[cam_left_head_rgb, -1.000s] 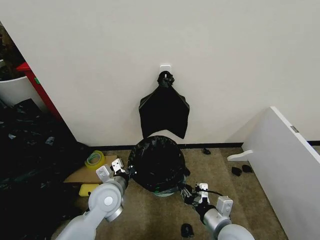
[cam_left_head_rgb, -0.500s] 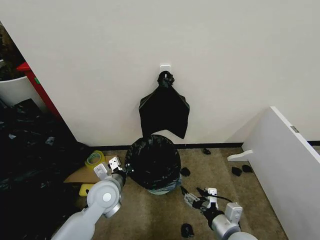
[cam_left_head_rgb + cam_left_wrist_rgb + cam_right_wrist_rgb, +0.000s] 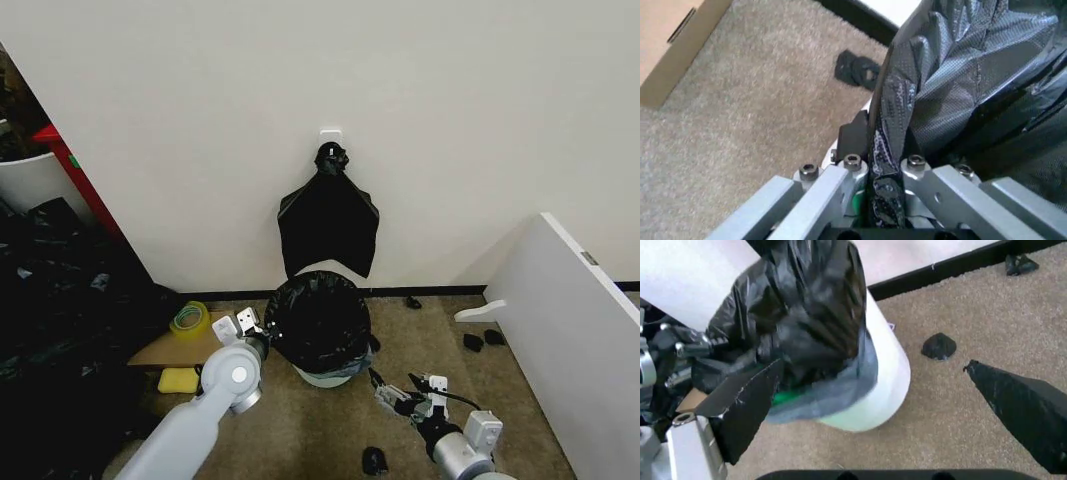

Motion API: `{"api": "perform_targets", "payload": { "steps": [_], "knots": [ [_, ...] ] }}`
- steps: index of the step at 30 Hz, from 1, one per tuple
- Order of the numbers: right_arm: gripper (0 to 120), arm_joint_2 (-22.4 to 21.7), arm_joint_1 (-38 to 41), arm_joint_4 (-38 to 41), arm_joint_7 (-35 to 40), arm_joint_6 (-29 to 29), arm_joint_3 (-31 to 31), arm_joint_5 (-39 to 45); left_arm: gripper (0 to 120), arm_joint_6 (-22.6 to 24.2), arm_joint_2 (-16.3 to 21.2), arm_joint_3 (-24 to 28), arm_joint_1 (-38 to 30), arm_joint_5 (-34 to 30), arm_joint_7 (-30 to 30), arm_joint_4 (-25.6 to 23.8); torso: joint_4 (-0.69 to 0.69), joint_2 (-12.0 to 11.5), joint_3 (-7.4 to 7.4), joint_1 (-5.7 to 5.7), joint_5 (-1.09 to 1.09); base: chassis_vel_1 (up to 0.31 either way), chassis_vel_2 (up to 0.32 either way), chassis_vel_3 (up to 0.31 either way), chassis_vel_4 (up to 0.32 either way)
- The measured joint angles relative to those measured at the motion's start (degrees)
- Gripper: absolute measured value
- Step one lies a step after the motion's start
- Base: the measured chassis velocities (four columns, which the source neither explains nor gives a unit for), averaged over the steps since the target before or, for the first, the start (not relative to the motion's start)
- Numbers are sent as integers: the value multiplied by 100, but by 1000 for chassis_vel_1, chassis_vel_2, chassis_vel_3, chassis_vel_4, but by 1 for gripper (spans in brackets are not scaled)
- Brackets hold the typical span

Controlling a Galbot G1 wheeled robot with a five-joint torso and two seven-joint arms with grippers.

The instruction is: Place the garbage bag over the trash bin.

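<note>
Gripping the garbage bag [image 3: 318, 320] already draped over the trash bin [image 3: 325, 376], left gripper [image 3: 258, 331] pinches its edge; right gripper [image 3: 398, 398] hangs open nearby.

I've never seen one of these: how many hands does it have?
2. The left hand grips the black bag beside the white bin; the right hand hangs open right of it.

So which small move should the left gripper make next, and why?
Probably pull the bag's edge further down the bin's side. The left gripper is shut on the garbage bag, which covers the trash bin's top while the bin's white side shows below. The right gripper is open, apart on the carpet side.
</note>
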Motion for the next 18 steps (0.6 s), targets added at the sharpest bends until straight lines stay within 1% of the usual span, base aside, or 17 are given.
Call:
{"api": "perform_targets", "payload": {
  "steps": [1,2,4,6,7,10,12,13,14,15,16,18],
  "knots": [
    [100,0,8,-4,3,-3,-3,7,1,0,2,-6,31,9,38,2,0,0,0,0,0,0,0,0,0],
    [100,-1,15,-8,5,-7,-7,12,4,-1,8,-14,59,11,74,2,-1,0,0,0,0,0,0,0,0],
    [100,-2,20,-12,7,-9,-10,13,6,-1,13,-17,74,11,91,0,-1,0,0,0,0,0,0,0,0],
    [100,-3,37,-18,17,-18,-22,27,16,-1,33,-27,108,22,225,-11,-1,0,0,0,-1,0,0,0,0],
    [100,-3,37,-18,17,-18,-22,27,16,-1,33,-27,108,22,225,-11,-1,0,0,0,-1,0,0,0,0],
    [100,-8,19,16,7,-85,-25,99,31,-18,41,-29,114,91,405,12,-2,0,0,0,-1,0,0,0,0],
    [100,-8,15,25,7,-93,-27,107,32,-24,40,-30,119,103,448,12,-2,0,0,0,-1,0,0,0,0],
    [100,-6,11,35,6,-98,-29,113,39,-33,46,-42,139,121,549,-13,-2,0,0,0,-1,0,0,0,0],
    [100,-6,11,36,6,-99,-28,114,41,-36,49,-44,142,127,571,-22,-1,0,0,0,-1,0,0,0,0],
    [100,0,11,40,4,-99,-29,115,49,-95,109,-62,200,206,772,-128,-2,0,0,0,-1,0,0,0,0],
    [100,0,11,40,4,-99,-29,115,49,-95,109,-62,200,206,772,-128,-2,0,0,0,-1,0,0,0,0],
    [100,1,11,44,-1,-99,-35,115,56,-135,161,-79,250,258,916,-213,-1,0,0,0,0,0,0,0,0]
  ]
}}
